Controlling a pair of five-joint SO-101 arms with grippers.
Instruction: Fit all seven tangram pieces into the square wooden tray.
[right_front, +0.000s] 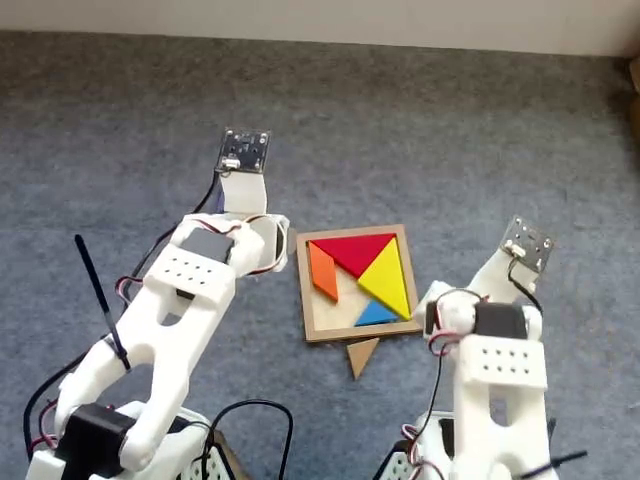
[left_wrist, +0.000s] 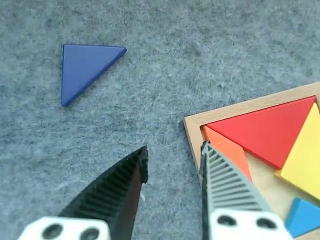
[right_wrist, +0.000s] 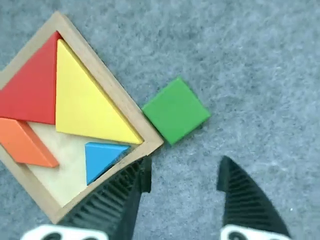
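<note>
High view, tray: the square wooden tray (right_front: 303, 290) lies on the grey desk (right_front: 450, 130) between the two arms.
High view, pieces in tray: a red triangle (right_front: 352, 252), a yellow triangle (right_front: 390, 280), an orange piece (right_front: 322, 270) and a light blue triangle (right_front: 375, 314) lie inside. Bare wood shows between the orange piece and the light blue triangle.
High view, loose piece: a tan triangle (right_front: 361, 355) lies on the desk against the tray's near edge. Whether it touches cannot be told.
High view, arms: the left arm (right_front: 185, 290) covers the desk beside the tray's orange side. The right arm (right_front: 497, 360) covers the desk by the yellow side.
Left wrist view, tool: the left tool (left_wrist: 174, 148) stands with its fingers moderately apart and nothing between them. One finger overlaps the tray's rim and part of the orange piece. Its height above them is unclear.
Left wrist view, loose piece: a dark blue triangle (left_wrist: 82, 67) lies flat on the desk, well apart from the tray. The tray is cut off at the frame edge.
Right wrist view, tool: the right tool (right_wrist: 185, 162) is spread wide over bare desk and holds nothing. One finger overlaps the tray's rim by the light blue triangle.
Right wrist view, loose piece: a green square (right_wrist: 175, 110) lies just beside the tray's outer rim. Contact cannot be made out.
</note>
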